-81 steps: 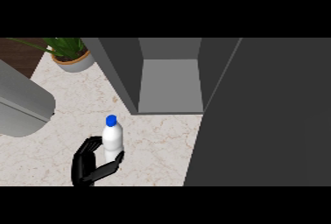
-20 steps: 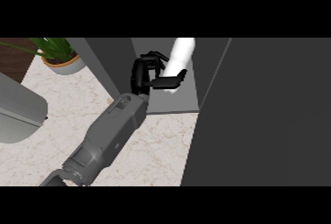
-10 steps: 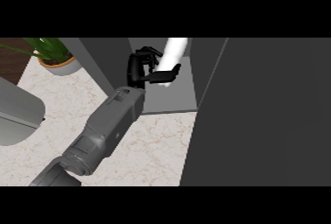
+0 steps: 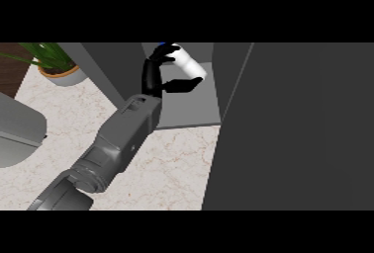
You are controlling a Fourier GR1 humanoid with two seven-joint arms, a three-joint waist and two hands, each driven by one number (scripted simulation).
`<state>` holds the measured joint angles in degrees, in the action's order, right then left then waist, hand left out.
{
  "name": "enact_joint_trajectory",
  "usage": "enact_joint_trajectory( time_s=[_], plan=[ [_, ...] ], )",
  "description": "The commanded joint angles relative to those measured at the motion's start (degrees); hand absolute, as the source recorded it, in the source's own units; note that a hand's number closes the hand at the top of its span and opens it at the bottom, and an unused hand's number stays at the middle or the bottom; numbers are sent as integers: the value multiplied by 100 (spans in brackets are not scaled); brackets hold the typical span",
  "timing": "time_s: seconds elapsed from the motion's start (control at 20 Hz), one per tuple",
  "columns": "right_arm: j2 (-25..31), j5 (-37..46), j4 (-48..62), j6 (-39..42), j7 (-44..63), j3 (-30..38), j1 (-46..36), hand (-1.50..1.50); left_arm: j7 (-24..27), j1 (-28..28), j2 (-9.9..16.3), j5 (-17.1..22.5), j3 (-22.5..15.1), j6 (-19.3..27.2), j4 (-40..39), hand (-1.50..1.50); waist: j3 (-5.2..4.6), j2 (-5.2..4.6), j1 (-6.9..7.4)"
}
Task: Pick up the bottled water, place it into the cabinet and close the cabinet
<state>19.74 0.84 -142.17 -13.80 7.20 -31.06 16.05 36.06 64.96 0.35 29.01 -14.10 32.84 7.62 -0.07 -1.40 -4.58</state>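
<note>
At the cabinet mouth, robot hand: the left robot hand [image 4: 155,74] is up inside the opening, fingers curled over the far side of the bottle and the thumb hooked under its near side, but it is opening and the bottle is tipping loose.
Bottle: the white water bottle [image 4: 190,65] is tilted, its blue cap [image 4: 162,44] pointing up and to the left past the fingers. It is tipping loose from the hand within the cabinet opening, above the shelf floor; I cannot tell whether it touches the floor.
Forearm: the grey forearm [image 4: 120,143] runs from the lower left corner diagonally up to the hand, crossing the worktop.
Cabinet: the grey cabinet [image 4: 191,109] stands open, its pale floor showing below the hand.
Door: the dark door [image 4: 300,128] is swung out and fills the right side.
Worktop: pale marble worktop [image 4: 171,170] lies in front of the cabinet.
Plant: a green plant [image 4: 45,53] in a tan pot [image 4: 64,75] stands at the far left, well apart from the hand.
</note>
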Motion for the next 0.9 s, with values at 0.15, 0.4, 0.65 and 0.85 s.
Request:
enact_joint_trajectory(
  time_s=[0.15, 0.4, 0.65, 0.85],
  plan=[
    [17, -193, -137, 132, -42, 134, 25, -150, 211, 101, -33, 46, 171, -165, -119, -150, 3, -17, -14],
    [-7, -32, -451, 64, 115, -117, 115, -150, 317, 168, -33, 63, 291, -259, -234, -150, -4, -23, -63],
    [-98, -208, 0, 101, -80, 164, -46, -150, 90, 448, -33, -87, 198, -567, -262, -150, 5, -11, 23],
    [64, -11, -351, 73, -58, -29, 402, -150, 420, 301, 51, 17, 326, -1448, 52, -150, 2, 47, 57]
  ],
)
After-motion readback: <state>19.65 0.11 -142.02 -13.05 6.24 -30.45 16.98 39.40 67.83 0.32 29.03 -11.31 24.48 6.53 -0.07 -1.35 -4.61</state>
